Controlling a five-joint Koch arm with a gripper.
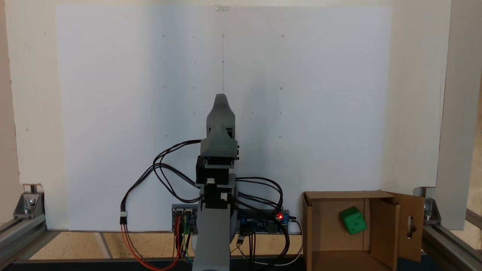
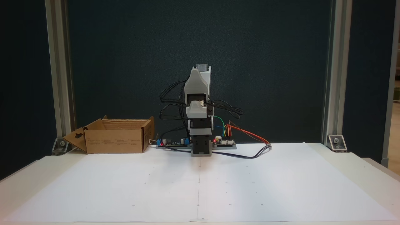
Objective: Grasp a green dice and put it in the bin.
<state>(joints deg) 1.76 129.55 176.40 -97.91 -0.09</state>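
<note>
Paper sheet (image 2: 200, 187): in the fixed view that faces the arm, a large white sheet covers the near table, marked with small dots and a thin centre line; nothing rests on its near part.
Arm (image 2: 200, 125): it stands at the far edge of the sheet, folded upright over its base, well apart from the box.
Gripper (image 1: 221, 101): in the fixed view from above, its grey tip points out over the sheet; the jaws show one above the other in the facing view, partly open, and nothing is seen held in them.
Cables (image 2: 250, 147): black, orange, yellow and green wires loop from the arm to the circuit boards (image 2: 223, 142) beside its base, where a red light glows.
Bin (image 2: 115, 137): a brown cardboard box, left of the arm base in the facing view and at the lower right in the view from above (image 1: 380, 226); its top is open, and one flap with a slot-shaped cutout hangs outward.
Green dice (image 1: 353, 220): it lies inside the bin, on its floor, probably close to an inner flap, tilted with three pips facing the camera; the box wall hides it in the facing view.
Frame posts (image 2: 57, 78): aluminium uprights stand at the far corners before a dark backdrop.
</note>
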